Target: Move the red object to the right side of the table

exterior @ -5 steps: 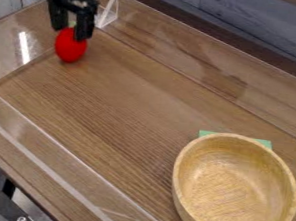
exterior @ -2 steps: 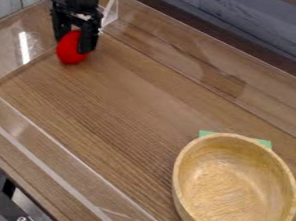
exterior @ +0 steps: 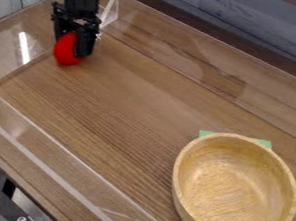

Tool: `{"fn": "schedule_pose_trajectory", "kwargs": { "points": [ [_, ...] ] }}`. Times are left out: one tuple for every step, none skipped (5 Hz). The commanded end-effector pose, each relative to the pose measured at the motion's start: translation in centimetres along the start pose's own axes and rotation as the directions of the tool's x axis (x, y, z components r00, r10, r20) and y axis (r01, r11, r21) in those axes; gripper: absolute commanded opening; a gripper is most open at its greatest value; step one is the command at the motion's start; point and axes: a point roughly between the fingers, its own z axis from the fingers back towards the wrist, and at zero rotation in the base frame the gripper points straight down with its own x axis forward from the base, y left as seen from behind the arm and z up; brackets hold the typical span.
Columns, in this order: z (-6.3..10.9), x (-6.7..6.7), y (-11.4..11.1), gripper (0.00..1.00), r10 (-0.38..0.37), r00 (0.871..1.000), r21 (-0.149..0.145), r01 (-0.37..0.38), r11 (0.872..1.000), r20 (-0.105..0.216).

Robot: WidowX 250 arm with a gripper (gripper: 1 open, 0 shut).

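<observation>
The red object (exterior: 66,54) is a small glossy rounded piece lying on the table (exterior: 137,106) in the far left corner. My black gripper (exterior: 74,44) comes straight down over it. Its two fingers stand open on either side of the red object, and its upper part is hidden between them. I cannot tell if the fingers touch it. The red object still rests on the wood.
A round light wooden bowl (exterior: 235,189) sits at the front right, with a green corner (exterior: 212,136) peeking out behind it. Low clear acrylic walls (exterior: 28,129) edge the tabletop, with one wall close to the left of the gripper.
The gripper has come down a little, so its fingers now straddle the red object more deeply. The red object has stayed in place.
</observation>
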Motion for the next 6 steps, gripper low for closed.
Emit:
{"fn": "schedule_pose_trajectory", "kwargs": {
  "points": [
    [1.2,-0.3,0.4,1.0,0.015,0.999,-0.001,-0.015,1.0,0.044],
    [2.6,0.2,0.5,0.0,0.027,0.999,-0.021,-0.026,0.999,0.044],
    [3.8,0.4,0.7,0.0,0.036,0.999,-0.047,-0.035,0.998,0.036],
    [3.3,-0.5,0.8,0.0,-0.005,1.0,-0.051,0.006,0.999,0.018],
    [3.0,-1.3,0.5,1.0,-0.05,0.999,-0.059,0.05,0.997,0.005],
    [3.6,-1.6,0.7,1.0,-0.085,0.996,-0.075,0.085,0.994,0.002]
  ]
}}
